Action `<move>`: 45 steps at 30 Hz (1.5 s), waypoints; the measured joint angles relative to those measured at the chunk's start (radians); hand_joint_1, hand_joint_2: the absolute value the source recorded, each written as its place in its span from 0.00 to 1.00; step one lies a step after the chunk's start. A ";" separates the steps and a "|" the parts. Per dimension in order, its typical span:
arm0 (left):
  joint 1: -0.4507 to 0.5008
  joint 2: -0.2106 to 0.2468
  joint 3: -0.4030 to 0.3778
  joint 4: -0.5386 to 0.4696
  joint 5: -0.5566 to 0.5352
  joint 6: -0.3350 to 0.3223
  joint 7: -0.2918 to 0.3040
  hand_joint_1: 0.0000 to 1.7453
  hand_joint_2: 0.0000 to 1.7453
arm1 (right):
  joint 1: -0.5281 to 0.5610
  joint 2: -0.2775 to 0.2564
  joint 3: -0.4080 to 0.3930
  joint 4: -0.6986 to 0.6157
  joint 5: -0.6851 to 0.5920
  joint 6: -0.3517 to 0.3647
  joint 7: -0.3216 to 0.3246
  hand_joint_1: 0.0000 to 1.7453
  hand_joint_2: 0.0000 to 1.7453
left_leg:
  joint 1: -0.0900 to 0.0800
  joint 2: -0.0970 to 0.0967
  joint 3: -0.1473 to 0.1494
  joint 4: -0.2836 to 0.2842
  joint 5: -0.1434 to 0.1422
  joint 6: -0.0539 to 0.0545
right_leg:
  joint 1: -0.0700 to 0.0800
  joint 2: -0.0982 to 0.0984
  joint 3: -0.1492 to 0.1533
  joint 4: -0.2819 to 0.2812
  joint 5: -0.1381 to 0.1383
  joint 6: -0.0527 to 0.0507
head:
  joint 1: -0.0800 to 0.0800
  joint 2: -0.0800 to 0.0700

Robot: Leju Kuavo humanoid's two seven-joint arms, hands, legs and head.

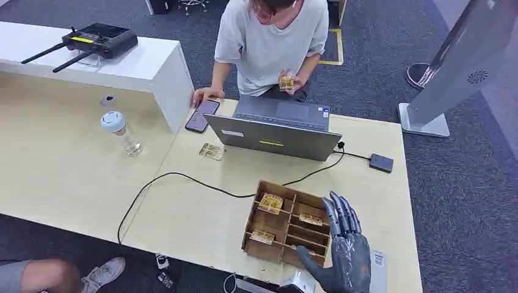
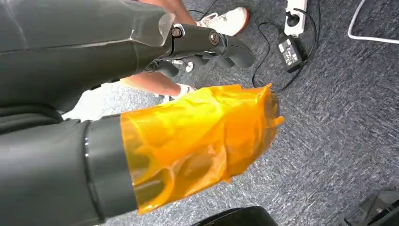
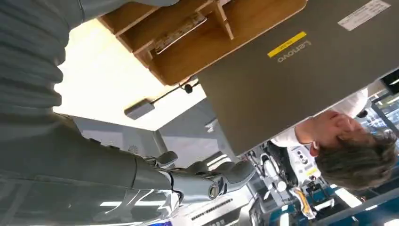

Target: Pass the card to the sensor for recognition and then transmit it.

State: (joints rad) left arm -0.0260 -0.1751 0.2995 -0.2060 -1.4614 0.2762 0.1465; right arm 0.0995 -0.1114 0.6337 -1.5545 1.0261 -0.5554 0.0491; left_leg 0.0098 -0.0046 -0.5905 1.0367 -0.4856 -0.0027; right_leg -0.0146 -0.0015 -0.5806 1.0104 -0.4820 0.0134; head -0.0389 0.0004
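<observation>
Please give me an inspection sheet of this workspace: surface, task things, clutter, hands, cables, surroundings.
Surface: light wooden table.
Job's things: cards in the wooden divided tray; one card loose near the laptop; small black box on a cable.
Clutter: phone, bottle, remote controller.
Hands: right hand open over the tray; left hand wrapped in orange film.
Cables: black cable across the table.
Surroundings: seated person holding a card.

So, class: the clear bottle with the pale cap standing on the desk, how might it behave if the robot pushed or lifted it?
The bottle stands upright, tall and narrow, so a push near its cap would probably tip it. Its round body suggests it would then roll across the desk. It looks like thin clear plastic and mostly empty, so it is likely light and may dent under a firm grip.
</observation>
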 joint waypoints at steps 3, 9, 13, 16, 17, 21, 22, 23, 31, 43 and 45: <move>0.000 0.000 0.000 0.000 0.000 0.000 0.000 0.00 0.00 | 0.010 0.000 -0.019 -0.006 0.021 0.001 0.023 0.00 1.00 | 0.000 0.000 0.000 0.000 0.000 0.000 | 0.000 0.000 0.000 0.000 0.000 0.000 | 0.000 0.000; 0.000 0.000 0.000 0.000 -0.005 0.000 0.002 0.00 0.00 | 0.019 0.000 -0.046 -0.008 0.053 0.011 0.045 0.00 1.00 | 0.000 0.000 0.000 0.000 0.000 0.000 | 0.000 0.000 0.000 0.000 0.000 0.000 | 0.000 0.000; 0.000 0.000 -0.002 0.000 -0.008 -0.001 0.002 0.00 0.00 | 0.018 0.001 -0.052 -0.008 0.063 0.031 0.044 0.00 1.00 | 0.000 0.000 0.000 0.000 0.000 0.000 | 0.000 0.000 0.000 0.000 0.000 0.000 | 0.000 0.000; 0.000 0.000 -0.008 0.000 -0.011 -0.001 0.002 0.00 0.00 | 0.015 0.003 -0.052 -0.008 0.069 0.040 0.040 0.00 1.00 | 0.000 0.000 0.000 0.000 0.000 0.000 | 0.000 0.000 0.000 0.000 0.000 0.000 | 0.000 0.000; 0.000 0.000 -0.010 0.000 -0.011 -0.001 0.002 0.00 0.00 | 0.014 0.003 -0.052 -0.008 0.070 0.041 0.038 0.00 1.00 | 0.000 0.000 0.000 0.000 0.000 0.000 | 0.000 0.000 0.000 0.000 0.000 0.000 | 0.000 0.000; 0.000 0.000 -0.015 0.000 -0.013 -0.001 0.003 0.00 0.00 | 0.012 0.003 -0.052 -0.008 0.071 0.043 0.036 0.00 1.00 | 0.000 0.000 0.000 0.000 0.000 0.000 | 0.000 0.000 0.000 0.000 0.000 0.000 | 0.000 0.000; 0.000 0.000 -0.016 0.000 -0.013 -0.001 0.003 0.00 0.00 | 0.012 0.003 -0.052 -0.008 0.071 0.045 0.034 0.00 1.00 | 0.000 0.000 0.000 0.000 0.000 0.000 | 0.000 0.000 0.000 0.000 0.000 0.000 | 0.000 0.000; 0.000 0.000 -0.016 0.000 -0.014 -0.001 0.003 0.00 0.00 | 0.011 0.004 -0.052 -0.008 0.074 0.050 0.034 0.00 1.00 | 0.000 0.000 0.000 0.000 0.000 0.000 | 0.000 0.000 0.000 0.000 0.000 0.000 | 0.000 0.000; -0.003 0.000 -0.019 0.000 -0.020 -0.013 0.003 0.00 0.00 | -0.010 0.014 -0.052 -0.001 0.089 0.107 0.031 0.00 1.00 | 0.000 0.000 0.000 0.000 0.000 0.000 | 0.000 0.000 0.000 0.000 0.000 0.000 | 0.000 0.000; -0.011 0.000 -0.024 0.000 -0.026 -0.016 0.003 0.00 0.00 | -0.033 0.030 -0.052 0.029 0.085 0.147 0.035 0.00 1.00 | 0.000 0.000 0.000 0.000 0.000 0.000 | 0.000 0.000 0.000 0.000 0.000 0.000 | 0.000 0.000; -0.011 0.000 -0.025 0.000 -0.029 -0.017 0.005 0.00 0.00 | -0.036 0.032 -0.052 0.031 0.085 0.156 0.035 0.00 1.00 | 0.000 0.000 0.000 0.000 0.000 0.000 | 0.000 0.000 0.000 0.000 0.000 0.000 | 0.000 0.000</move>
State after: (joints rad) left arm -0.0373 -0.1755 0.2747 -0.2060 -1.4904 0.2590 0.1518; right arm 0.0630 -0.0790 0.5818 -1.5232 1.1112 -0.3994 0.0839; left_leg 0.0099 -0.0046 -0.5907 1.0366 -0.4856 -0.0028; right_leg -0.0146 -0.0014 -0.5805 1.0105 -0.4820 0.0134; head -0.0389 0.0004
